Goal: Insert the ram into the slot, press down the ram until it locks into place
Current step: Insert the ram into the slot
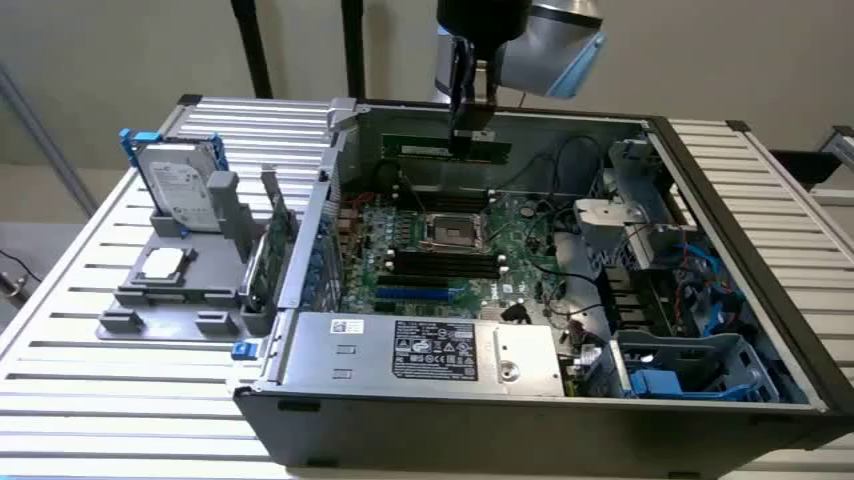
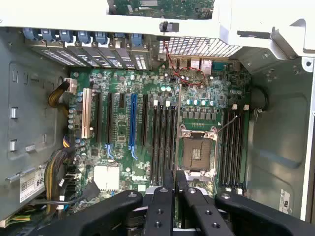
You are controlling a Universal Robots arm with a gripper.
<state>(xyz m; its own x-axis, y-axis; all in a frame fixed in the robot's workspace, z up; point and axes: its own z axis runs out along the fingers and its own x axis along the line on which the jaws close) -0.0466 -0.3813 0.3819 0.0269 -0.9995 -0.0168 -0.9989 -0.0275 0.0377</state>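
Ram (image 1: 446, 149) pinched between nearly closed fingers (image 2: 161, 204), hanging well above board (image 1: 523, 238). Black slots (image 2: 163, 142) sit straight below, and ram's long axis looks parallel to them. Not seated.

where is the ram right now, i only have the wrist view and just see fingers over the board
observer: In the exterior view the ram hangs level in the gripper, over the motherboard.
operator: is it in a slot yet
observer: No, it hangs apart from the black memory slots, not seated in any.
operator: anything outside the case
observer: Yes, on the exterior view's left a grey tray holds a hard drive standing upright.
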